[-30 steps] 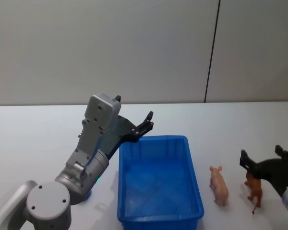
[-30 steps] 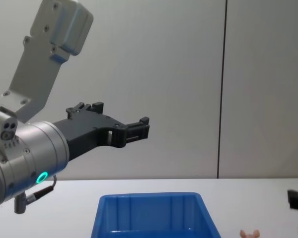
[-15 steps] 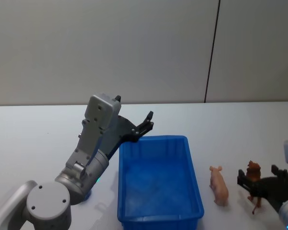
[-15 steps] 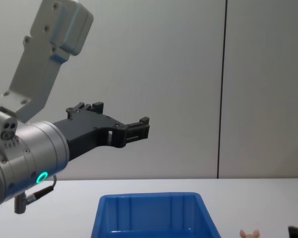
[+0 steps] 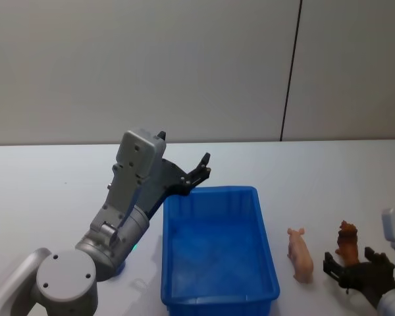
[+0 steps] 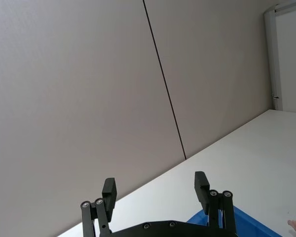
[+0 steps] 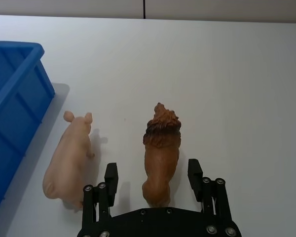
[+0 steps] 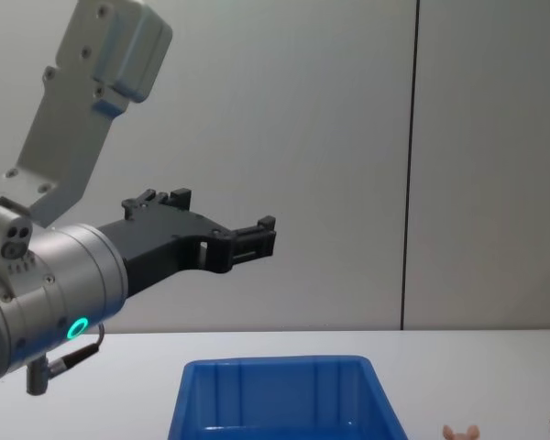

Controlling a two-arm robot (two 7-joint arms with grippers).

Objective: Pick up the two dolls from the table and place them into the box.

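The left arm [image 8: 46,275] is made of brushed silver-grey cylinders and carries a boxy pale-grey housing [image 8: 110,41] dotted with small dark screw holes. It also has a glowing green ring light [image 8: 76,327], a thin dark cable [image 8: 73,357] and a round joint cap [image 5: 66,280] with small holes. The left gripper [image 6: 155,190] and right gripper [image 7: 153,173] are matte black, with slim, square-tipped jaws pinned by pairs of silver screw heads.
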